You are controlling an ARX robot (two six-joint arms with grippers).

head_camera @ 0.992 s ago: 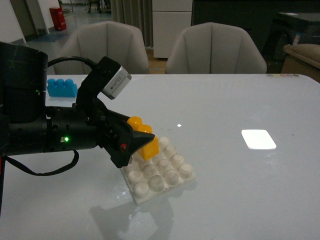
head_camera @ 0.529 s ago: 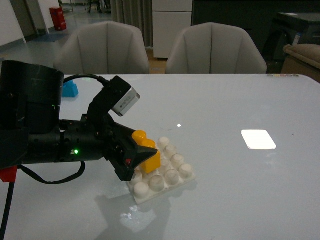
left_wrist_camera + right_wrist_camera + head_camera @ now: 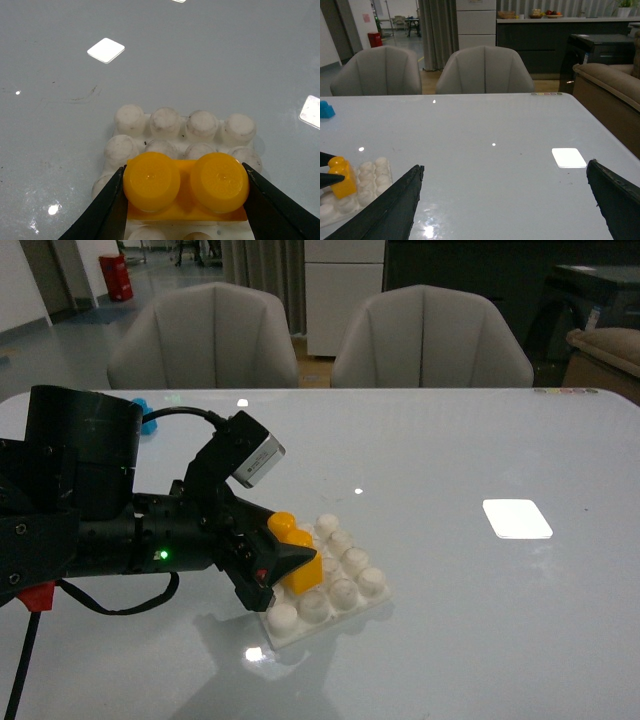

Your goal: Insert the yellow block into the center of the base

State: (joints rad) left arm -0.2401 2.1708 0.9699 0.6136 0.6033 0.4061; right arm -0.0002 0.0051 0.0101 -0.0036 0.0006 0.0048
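My left gripper [image 3: 287, 562] is shut on the yellow block [image 3: 297, 555], a two-stud brick, and holds it on the studs of the white base [image 3: 345, 585] near its middle. In the left wrist view the yellow block [image 3: 186, 186] sits between my black fingers [image 3: 107, 210], with two rows of the base's studs [image 3: 165, 122] beyond it. In the right wrist view the block [image 3: 341, 177] and base [image 3: 367, 175] show at the far left. My right gripper [image 3: 502, 200] is open and empty over bare table; it is out of the front view.
A blue brick [image 3: 145, 416] lies at the table's far left, mostly hidden behind my left arm, and also shows in the right wrist view [image 3: 326, 109]. A bright white patch [image 3: 517, 518] lies on the table to the right. Two grey chairs [image 3: 430, 338] stand behind the table.
My left arm has moved down and toward the base with the yellow block, which went from above the base's far corner down onto its studs. The blue brick became mostly hidden.
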